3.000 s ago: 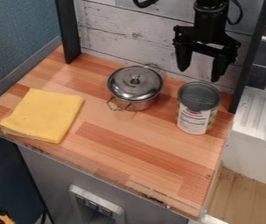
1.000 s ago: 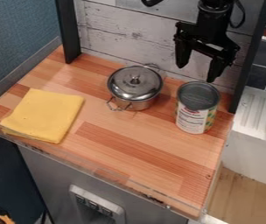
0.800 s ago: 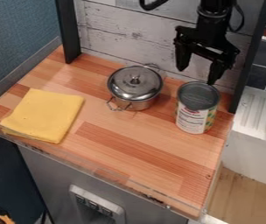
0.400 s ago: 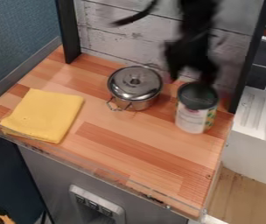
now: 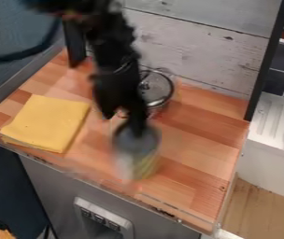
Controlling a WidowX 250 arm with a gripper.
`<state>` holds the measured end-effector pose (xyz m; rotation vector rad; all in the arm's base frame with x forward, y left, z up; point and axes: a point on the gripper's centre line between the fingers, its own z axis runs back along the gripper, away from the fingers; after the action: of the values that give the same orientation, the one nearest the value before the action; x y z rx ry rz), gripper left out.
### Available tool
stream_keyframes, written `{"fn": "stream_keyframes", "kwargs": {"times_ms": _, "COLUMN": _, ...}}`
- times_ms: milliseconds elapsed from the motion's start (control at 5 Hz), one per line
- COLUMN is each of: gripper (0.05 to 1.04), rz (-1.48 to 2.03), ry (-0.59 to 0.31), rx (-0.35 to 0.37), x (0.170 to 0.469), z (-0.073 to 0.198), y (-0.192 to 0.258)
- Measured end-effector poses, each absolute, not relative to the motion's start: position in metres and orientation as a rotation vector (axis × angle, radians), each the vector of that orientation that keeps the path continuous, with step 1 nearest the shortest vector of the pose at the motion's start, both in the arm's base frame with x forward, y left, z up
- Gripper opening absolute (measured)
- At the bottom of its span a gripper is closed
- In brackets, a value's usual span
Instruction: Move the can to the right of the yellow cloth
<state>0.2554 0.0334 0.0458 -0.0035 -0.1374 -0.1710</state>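
My black gripper (image 5: 124,122) hangs, blurred, over the middle-left of the counter, its lower end at the top of the can. The can (image 5: 137,161), also blurred, stands roughly upright below it, to the right of the yellow cloth and apart from it. Whether the can's base touches the wood I cannot tell. Flat on the left side of the counter lies the folded yellow cloth (image 5: 47,123).
Behind the gripper is a lidded metal pot (image 5: 158,88), partly hidden by the arm. A clear low edge runs along the front of the wooden counter (image 5: 197,156). Dark posts stand at the back left and right; a white sink is at the right.
The gripper has swung from the back right to the left and toward the front. The can has moved the same way, from the right side to front of the pot.
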Motion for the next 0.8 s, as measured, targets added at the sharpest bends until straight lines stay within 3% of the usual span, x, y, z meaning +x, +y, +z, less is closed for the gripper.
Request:
{"fn": "stream_keyframes", "kwargs": {"times_ms": 200, "gripper": 0.999, "rz": -0.177, "ry": -0.142, "rx": -0.016, "x": 0.235, "z": 0.051, "y": 0.038}}
{"fn": "stream_keyframes", "kwargs": {"times_ms": 400, "gripper": 0.999, "rz": -0.192, "ry": -0.144, "rx": -0.037, "x": 0.237, "z": 0.055, "y": 0.036}}
{"fn": "stream_keyframes", "kwargs": {"times_ms": 600, "gripper": 0.999, "rz": -0.16, "ry": -0.173, "rx": -0.057, "x": 0.255, "z": 0.069, "y": 0.035}}
{"fn": "stream_keyframes", "kwargs": {"times_ms": 800, "gripper": 0.999, "rz": -0.166, "ry": -0.185, "rx": -0.033, "x": 0.272, "z": 0.093, "y": 0.034}}
